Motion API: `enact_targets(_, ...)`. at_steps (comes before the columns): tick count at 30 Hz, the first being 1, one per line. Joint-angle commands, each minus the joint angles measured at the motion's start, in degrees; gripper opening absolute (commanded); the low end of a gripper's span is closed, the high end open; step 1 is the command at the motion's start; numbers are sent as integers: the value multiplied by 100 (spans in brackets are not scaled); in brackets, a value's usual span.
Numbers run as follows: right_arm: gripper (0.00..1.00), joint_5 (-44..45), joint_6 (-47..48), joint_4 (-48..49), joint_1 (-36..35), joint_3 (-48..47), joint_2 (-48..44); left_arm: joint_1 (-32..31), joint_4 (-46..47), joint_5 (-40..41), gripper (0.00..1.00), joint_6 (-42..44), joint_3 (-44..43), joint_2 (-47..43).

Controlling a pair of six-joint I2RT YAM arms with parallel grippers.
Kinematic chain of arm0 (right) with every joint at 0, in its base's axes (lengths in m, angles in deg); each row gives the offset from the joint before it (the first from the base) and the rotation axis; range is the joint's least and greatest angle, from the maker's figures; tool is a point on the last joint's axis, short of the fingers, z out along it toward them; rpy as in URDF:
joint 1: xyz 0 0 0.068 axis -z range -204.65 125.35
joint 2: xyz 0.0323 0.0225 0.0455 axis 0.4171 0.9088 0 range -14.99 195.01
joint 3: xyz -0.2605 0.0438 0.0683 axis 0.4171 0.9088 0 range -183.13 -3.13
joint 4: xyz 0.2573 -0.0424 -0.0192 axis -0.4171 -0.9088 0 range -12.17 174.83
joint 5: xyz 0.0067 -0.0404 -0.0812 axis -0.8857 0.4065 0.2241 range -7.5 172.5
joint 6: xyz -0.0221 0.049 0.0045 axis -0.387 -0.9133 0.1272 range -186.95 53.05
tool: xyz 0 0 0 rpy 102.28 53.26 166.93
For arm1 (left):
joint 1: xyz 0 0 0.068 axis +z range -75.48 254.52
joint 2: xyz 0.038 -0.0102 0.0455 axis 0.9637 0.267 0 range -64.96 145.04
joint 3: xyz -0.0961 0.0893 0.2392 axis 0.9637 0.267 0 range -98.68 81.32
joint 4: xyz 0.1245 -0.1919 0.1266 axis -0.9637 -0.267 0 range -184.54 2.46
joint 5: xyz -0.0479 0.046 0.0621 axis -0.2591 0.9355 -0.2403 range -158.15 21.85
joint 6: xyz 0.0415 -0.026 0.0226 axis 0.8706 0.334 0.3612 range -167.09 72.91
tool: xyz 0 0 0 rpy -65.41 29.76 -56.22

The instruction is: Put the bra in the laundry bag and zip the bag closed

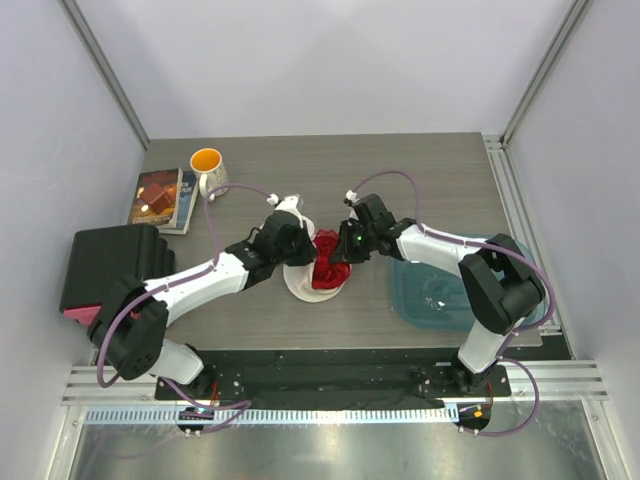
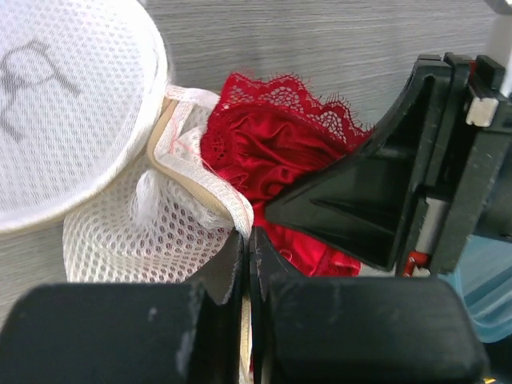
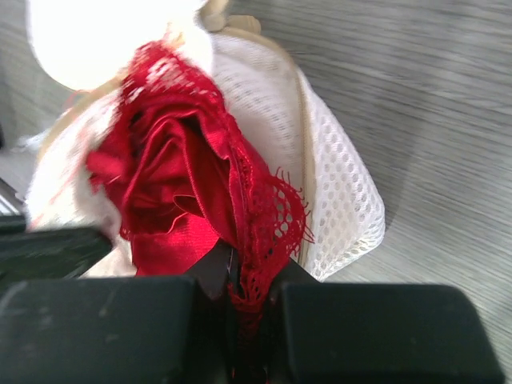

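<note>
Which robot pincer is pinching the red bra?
The right pincer: it is shut on the lace edge of the bra. The left pincer instead pinches the tan rim of the white mesh laundry bag.

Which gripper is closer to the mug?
Left. The left gripper, on the bag, is down-right of the mug; the right gripper, on the bra, is farther right.

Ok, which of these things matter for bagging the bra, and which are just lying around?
In the job: bra, laundry bag, left gripper pinching the bag's rim, right gripper pinching the bra.
Lying about: mug, books, black case, teal tub.
</note>
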State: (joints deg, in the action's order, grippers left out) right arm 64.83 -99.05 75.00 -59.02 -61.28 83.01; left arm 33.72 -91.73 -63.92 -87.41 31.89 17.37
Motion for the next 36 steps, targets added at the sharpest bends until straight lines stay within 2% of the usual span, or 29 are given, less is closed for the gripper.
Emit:
enact_targets(1, 1, -80, 177, 16, -280, -469, 88, -113, 700, -202, 0, 129, 83, -111)
enact_targets(5, 1, 482, 221, -133, -342, -601, 202, -244, 761, -239, 0, 76, 301, -436)
enact_targets(8, 1, 790, 266, -257, -325, -654, 132, -245, 280, 138, 2, 32, 355, -691)
enact_targets(9, 1, 757, 239, -265, -307, -628, 89, -245, -70, 183, 6, 41, 329, -726)
enact_targets(12, 1, 643, 99, -248, -307, -636, 79, -236, -494, 210, 27, 67, 258, -744)
enact_targets(13, 1, 607, 72, -248, -298, -627, 88, -236, -504, 192, 41, 94, 345, -857)
enact_targets(16, 2, 581, 19, -248, -298, -645, 114, -253, -522, 228, 53, 164, 556, -1165)
enact_targets(17, 4, 563, 19, -248, -298, -645, 106, -253, -513, 227, 54, 208, 592, -1384)
enact_targets(19, 11, 493, -7, -265, -298, -636, 97, -245, -452, 88, 55, 270, 680, -1622)
enact_targets(20, 22, 432, 2, -266, -307, -645, 62, -253, -417, 26, 55, 252, 706, -1823)
enact_targets(22, 35, 265, 45, -300, -307, -671, 35, -253, -372, -36, 50, 174, 724, -1965)
enact_targets(23, 45, 238, 63, -379, -325, -697, -26, -253, -381, -28, 49, 112, 698, -2018)
enact_targets(28, 61, 545, 125, -687, -316, -733, -368, -253, -267, -394, 55, -91, 549, -1949)
enact_targets(31, 68, 773, 125, -889, -307, -619, -684, -262, -267, -791, 56, -12, 408, -1616)
enact_targets(36, 79, 1511, 55, -1188, -237, -408, -1396, -411, -91, -907, 57, -29, 277, -1237)
